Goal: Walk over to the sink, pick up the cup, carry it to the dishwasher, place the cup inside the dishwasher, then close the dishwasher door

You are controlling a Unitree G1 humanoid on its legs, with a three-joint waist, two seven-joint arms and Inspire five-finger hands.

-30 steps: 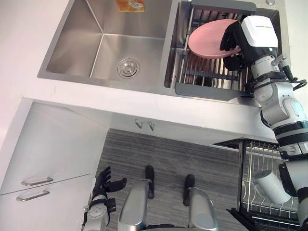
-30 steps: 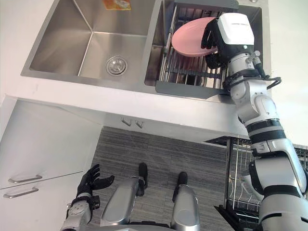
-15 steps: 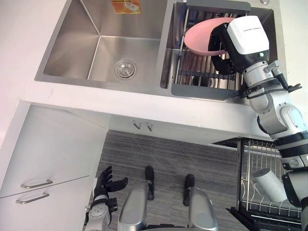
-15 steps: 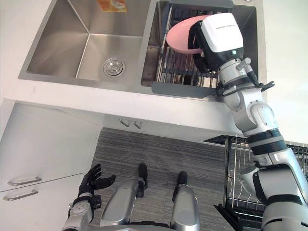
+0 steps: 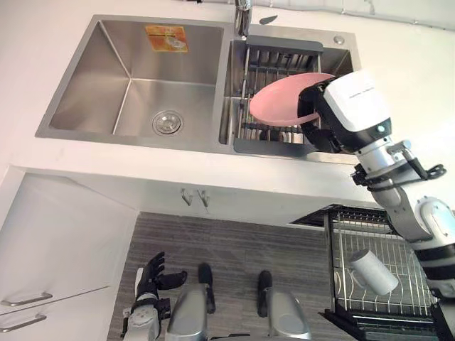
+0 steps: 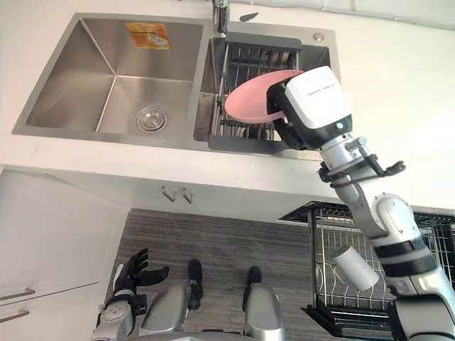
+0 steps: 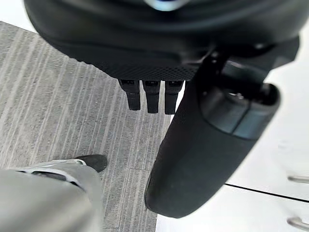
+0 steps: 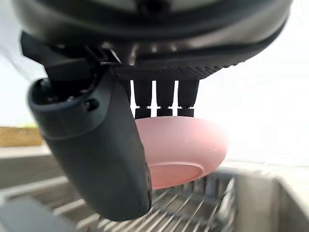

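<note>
My right hand [image 5: 313, 121] is shut on a shallow pink dish [image 5: 279, 106] and holds it tilted in the air above the wire rack [image 5: 274, 64] in the sink's right basin. In the right wrist view the pink dish [image 8: 186, 150] shows past the fingers [image 8: 164, 99], its underside and foot ring visible, with the thumb [image 8: 96, 154] beside it. A white cup [image 5: 373, 271] lies on its side in the pulled-out dishwasher rack [image 5: 341, 241] at the lower right. Low by the cabinet front, my left hand [image 5: 149, 278] hangs open and holds nothing.
The steel double sink has a bare left basin [image 5: 92, 92] with a drain [image 5: 166, 122], and a faucet [image 5: 243, 13] at the back. White counter [image 5: 398, 42] surrounds it. Cabinet drawers [image 5: 43, 284] stand at the lower left, over grey floor [image 5: 234, 241].
The camera has drawn back and the whole scene has shifted. My right hand has lifted the pink dish off the wire rack and brought it toward the sink's front edge. The left hand has not moved.
</note>
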